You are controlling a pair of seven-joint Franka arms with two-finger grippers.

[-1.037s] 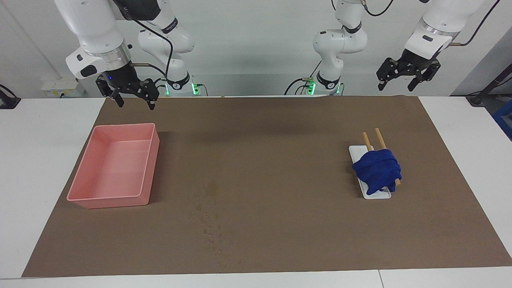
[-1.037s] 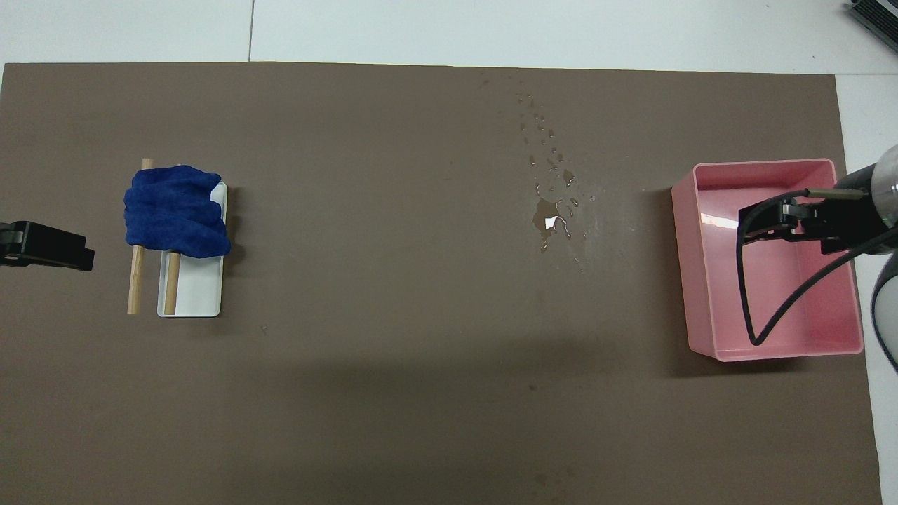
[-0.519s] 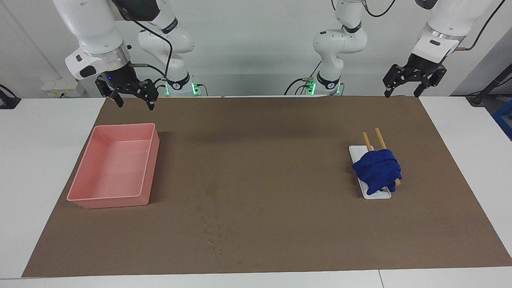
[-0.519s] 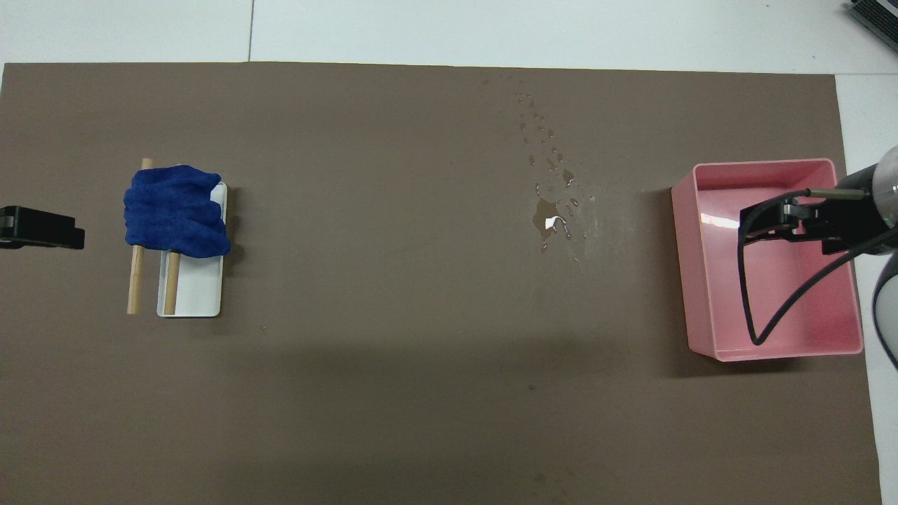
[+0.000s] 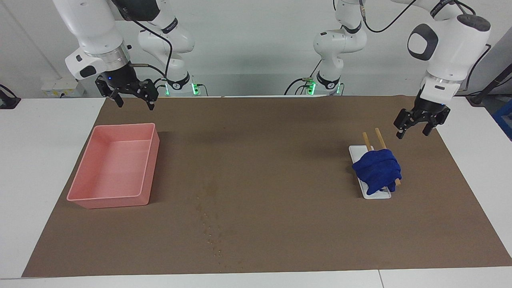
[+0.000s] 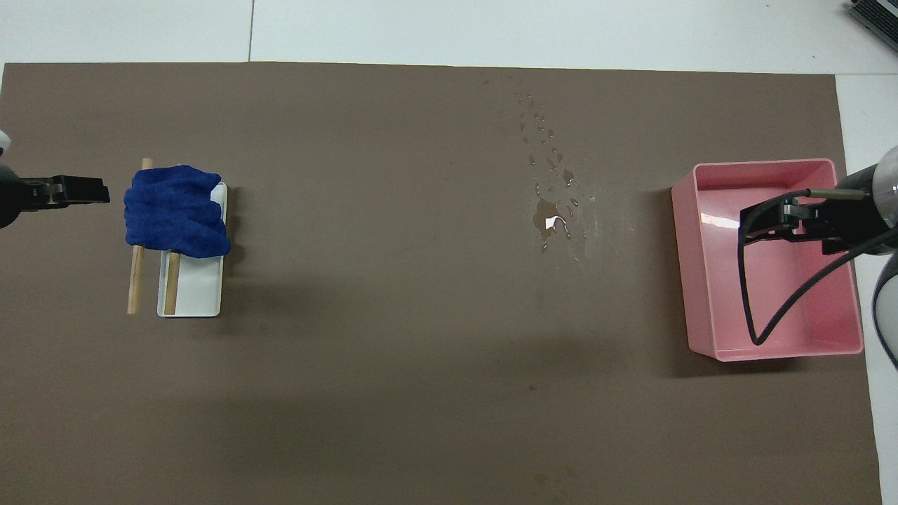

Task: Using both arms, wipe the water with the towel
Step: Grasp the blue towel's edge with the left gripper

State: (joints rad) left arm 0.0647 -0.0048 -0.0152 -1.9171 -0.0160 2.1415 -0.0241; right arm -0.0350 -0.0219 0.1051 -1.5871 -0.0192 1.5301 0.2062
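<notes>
My left end effector [image 5: 416, 128] has come down from the upper right of the facing view over the last second and now hangs, fingers spread and holding nothing, over the brown mat [image 5: 280, 168] just above and to the right of the towel [image 5: 377, 170] in that view. The towel lies bunched on two wooden sticks [image 5: 380, 138] across a white tray [image 5: 354, 151], right of centre, not yet touched. My right end effector [image 5: 132, 94] waits released at upper left, above the pink tray [image 5: 149, 160]. The water [image 6: 551, 221] (small puddle and scattered drops) sits upper right of centre in the overhead view, unwiped. I judge picking up the towel comes next.
</notes>
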